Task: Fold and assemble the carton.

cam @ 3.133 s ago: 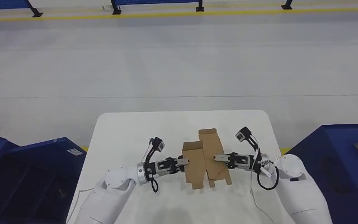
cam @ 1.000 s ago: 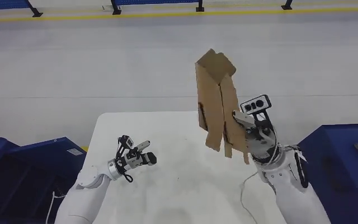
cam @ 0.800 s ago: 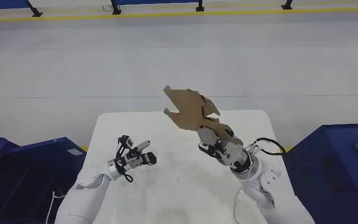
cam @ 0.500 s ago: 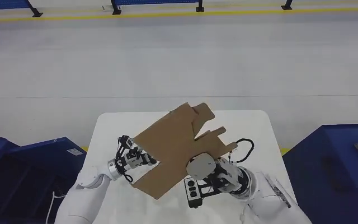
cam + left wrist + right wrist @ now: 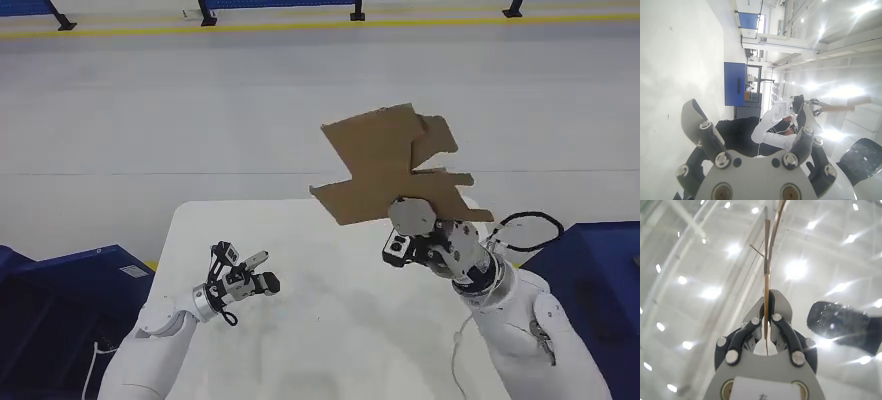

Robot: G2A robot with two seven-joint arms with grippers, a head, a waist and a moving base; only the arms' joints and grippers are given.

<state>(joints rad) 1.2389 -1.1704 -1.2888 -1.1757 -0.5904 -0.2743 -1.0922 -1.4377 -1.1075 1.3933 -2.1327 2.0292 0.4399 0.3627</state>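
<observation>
White table (image 5: 330,340), rounded corners, taken as reference. Pale grey floor (image 5: 300,110) is spread beyond it, crossed at the far side by a yellow line (image 5: 300,24) and blue barriers (image 5: 280,3). A blue bin (image 5: 70,295) is placed at each side of it. Ceiling lights (image 5: 796,269) are mounted overhead.

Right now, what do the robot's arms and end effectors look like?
Both arms, left arm and right arm, have smooth white shells with black wrist sections. The left end effector and right end effector have dark linkages, silver bolts and pale grey bases. A black cable loops by the right wrist.
</observation>
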